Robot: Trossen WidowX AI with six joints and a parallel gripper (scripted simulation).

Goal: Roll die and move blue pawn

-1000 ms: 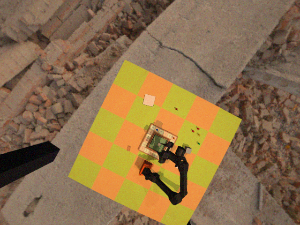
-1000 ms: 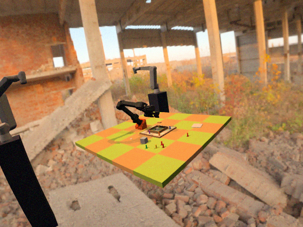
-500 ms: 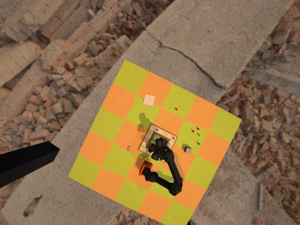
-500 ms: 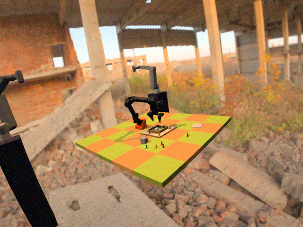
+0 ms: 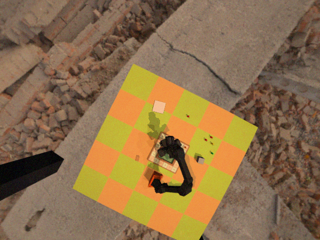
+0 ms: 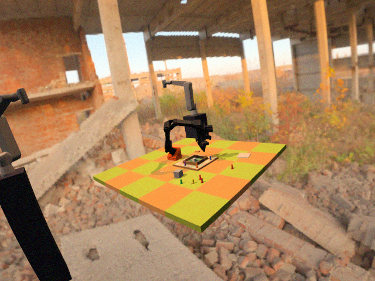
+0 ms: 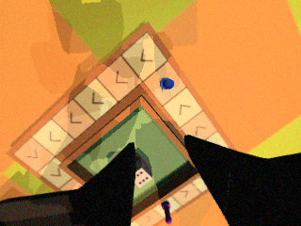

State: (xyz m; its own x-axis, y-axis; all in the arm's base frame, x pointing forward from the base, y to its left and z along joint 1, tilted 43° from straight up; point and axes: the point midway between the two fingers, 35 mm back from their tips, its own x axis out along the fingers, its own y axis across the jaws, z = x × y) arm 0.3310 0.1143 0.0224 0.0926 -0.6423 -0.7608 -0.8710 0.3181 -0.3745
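Note:
My gripper [image 7: 160,143] [image 5: 169,144] [image 6: 203,148] hangs over the game board [image 7: 96,99] [image 5: 166,165] [image 6: 181,164], above its sunken green tray [image 7: 101,132]. The fingers stand apart with nothing between them. The white die [image 7: 142,175] lies on the tray floor below, partly hidden by my left finger, with dark pips on top. The blue pawn [image 7: 166,84] [image 6: 210,157] stands on a track square near the board's corner. A purple pawn [image 7: 166,209] [image 6: 184,162] stands on the opposite side of the track.
A grey cube [image 5: 200,160] [image 6: 177,173] and several spare pawns [image 5: 210,144] [image 6: 193,180] stand off the board on the checkered table. A beige tile [image 5: 158,106] [image 6: 244,155] lies farther off. The arm's orange base [image 5: 154,178] [image 6: 174,154] sits beside the board.

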